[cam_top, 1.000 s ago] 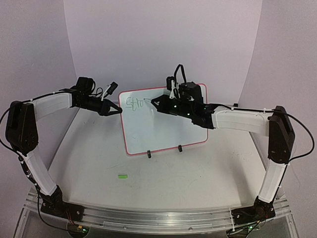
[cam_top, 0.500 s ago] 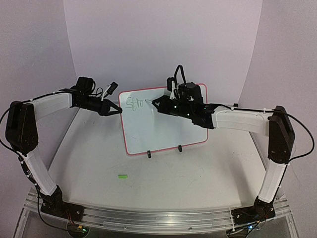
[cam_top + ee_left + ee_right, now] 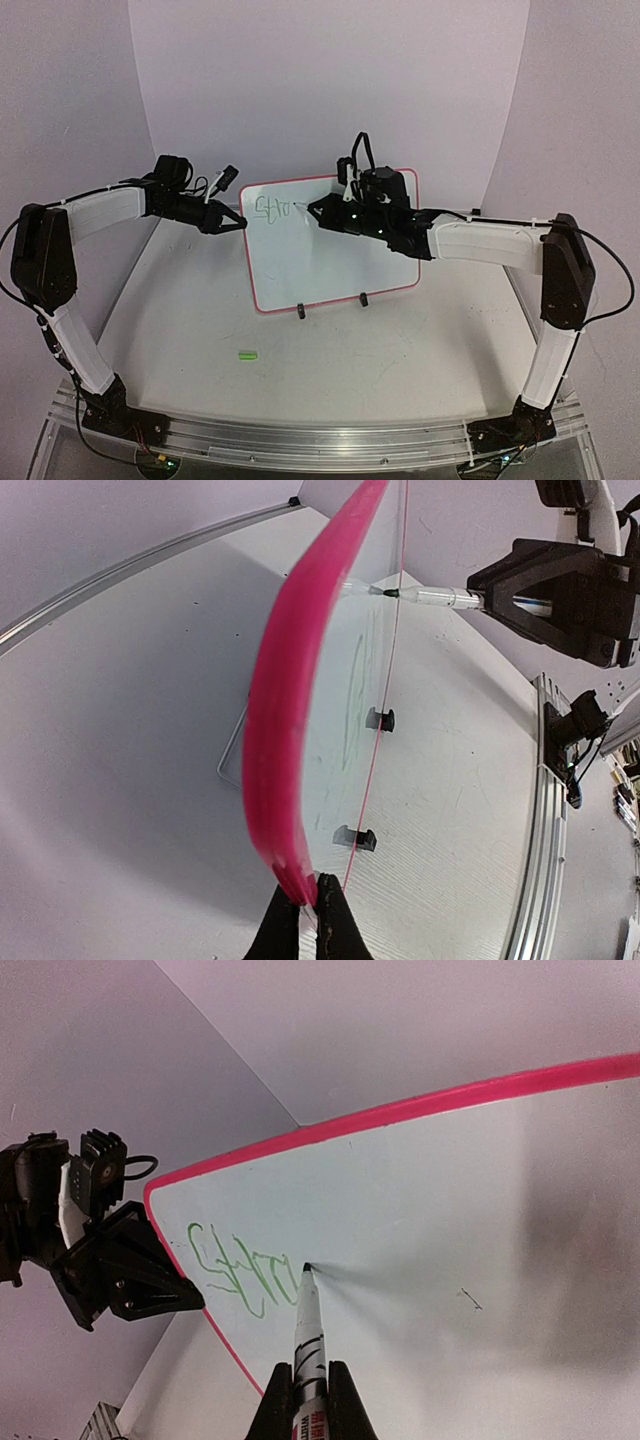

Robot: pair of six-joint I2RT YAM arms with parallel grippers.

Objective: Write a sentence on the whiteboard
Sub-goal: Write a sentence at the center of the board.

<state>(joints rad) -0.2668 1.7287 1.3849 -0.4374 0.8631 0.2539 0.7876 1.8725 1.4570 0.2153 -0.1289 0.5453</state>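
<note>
Right wrist view: right gripper [image 3: 310, 1380] clamps a white marker pen [image 3: 305, 1305], tip touching the glossy pink-framed whiteboard [image 3: 450, 1210] just right of green writing [image 3: 245, 1275]. Bare board lies rightward. Left gripper [image 3: 308, 900] pinches the board's left edge.

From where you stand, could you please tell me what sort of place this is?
Probably a robotics lab test cell: a plain lilac backdrop encloses a white table, two robot arms are bolted to a metal rail, and a whiteboard stands propped upright.
</note>
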